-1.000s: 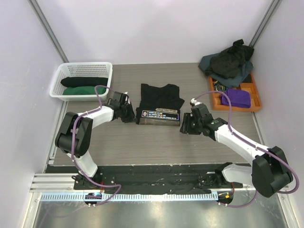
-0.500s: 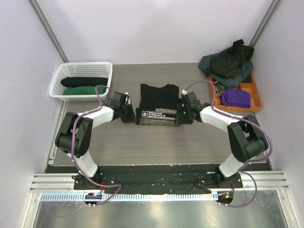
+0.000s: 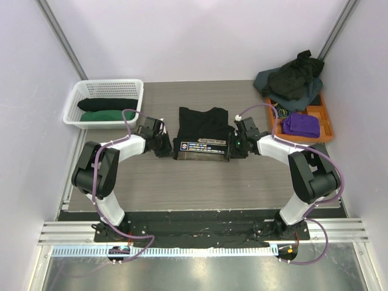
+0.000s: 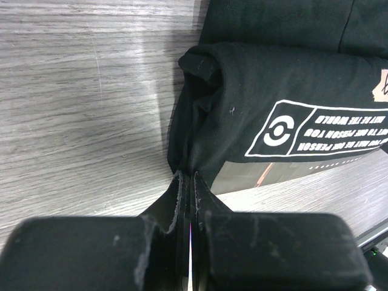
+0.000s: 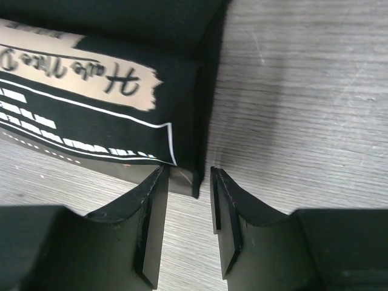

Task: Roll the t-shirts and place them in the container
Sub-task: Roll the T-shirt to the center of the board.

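Note:
A black t-shirt [image 3: 203, 128] with white lettering lies mid-table, its near edge rolled into a thick fold [image 4: 273, 91]. My left gripper [image 3: 170, 147] is shut on the fold's left corner, and cloth is pinched between its fingertips [image 4: 188, 177]. My right gripper [image 3: 231, 147] is at the fold's right end. Its jaws stand open on either side of the cloth's corner [image 5: 197, 176], with a gap on each side. More dark t-shirts [image 3: 291, 77] lie heaped at the back right.
A white basket [image 3: 109, 83] at the back left holds a rolled black shirt [image 3: 102, 104] and a rolled green one [image 3: 110, 115]. An orange tray [image 3: 324, 115] at the right holds a purple cloth [image 3: 301, 124]. Walls close in on both sides.
My right arm swung in from the right to the fold's right corner, and its jaws narrowed around the cloth. The left arm and the shirt stayed put.

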Controlling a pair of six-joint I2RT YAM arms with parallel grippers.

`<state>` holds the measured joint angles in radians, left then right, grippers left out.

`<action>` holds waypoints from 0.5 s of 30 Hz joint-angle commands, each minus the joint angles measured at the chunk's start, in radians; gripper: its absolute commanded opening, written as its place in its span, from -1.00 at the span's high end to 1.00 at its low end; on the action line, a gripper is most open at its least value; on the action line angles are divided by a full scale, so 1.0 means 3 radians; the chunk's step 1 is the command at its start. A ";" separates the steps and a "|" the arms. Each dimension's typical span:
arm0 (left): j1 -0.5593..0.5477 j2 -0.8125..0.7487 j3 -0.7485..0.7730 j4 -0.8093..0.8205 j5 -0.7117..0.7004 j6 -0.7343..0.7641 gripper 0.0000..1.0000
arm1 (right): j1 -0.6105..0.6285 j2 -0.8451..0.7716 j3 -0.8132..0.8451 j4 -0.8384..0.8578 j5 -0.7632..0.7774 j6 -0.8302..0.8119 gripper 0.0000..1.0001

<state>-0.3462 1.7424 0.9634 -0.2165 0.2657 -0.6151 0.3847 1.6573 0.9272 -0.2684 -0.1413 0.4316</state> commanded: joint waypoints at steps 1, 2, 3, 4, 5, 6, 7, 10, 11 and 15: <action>0.0029 0.0031 0.0112 -0.0030 0.0045 0.0087 1.00 | -0.0035 -0.0171 -0.0058 0.0138 -0.0107 -0.0125 0.19; 0.0029 0.0031 0.0112 -0.0025 0.0040 0.0087 1.00 | -0.0040 -0.0181 -0.0069 0.0148 -0.0112 -0.0140 0.18; 0.0034 0.0036 0.0117 -0.0030 0.0040 0.0092 1.00 | -0.0060 -0.0171 -0.0079 0.0158 -0.0132 -0.0140 0.20; 0.0029 0.0037 0.0112 -0.0030 0.0040 0.0092 1.00 | -0.0076 -0.0161 -0.0084 0.0189 -0.0163 -0.0145 0.24; 0.0034 0.0042 0.0112 -0.0025 0.0040 0.0087 1.00 | -0.0091 -0.0120 -0.0094 0.0209 -0.0193 -0.0145 0.27; 0.0034 0.0047 0.0117 -0.0025 0.0040 0.0092 1.00 | -0.0101 -0.0094 -0.0089 0.0235 -0.0280 -0.0150 0.35; 0.0034 0.0057 0.0117 -0.0025 0.0055 0.0092 1.00 | -0.0127 -0.0069 -0.0089 0.0286 -0.0326 -0.0145 0.40; 0.0039 0.0067 0.0122 -0.0030 0.0060 0.0092 1.00 | -0.0117 0.0018 -0.0084 0.0352 -0.0474 -0.0125 0.58; 0.0039 0.0067 0.0128 -0.0025 0.0060 0.0102 1.00 | -0.0122 0.0023 -0.0114 0.0378 -0.0500 -0.0104 0.66; 0.0044 0.0088 0.0143 -0.0045 0.0065 0.0123 1.00 | -0.0122 -0.0032 -0.0217 0.0414 -0.0541 -0.0063 0.90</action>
<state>-0.3397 1.7573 0.9775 -0.2226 0.2802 -0.6071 0.3492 1.6581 0.8883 -0.1944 -0.2588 0.4026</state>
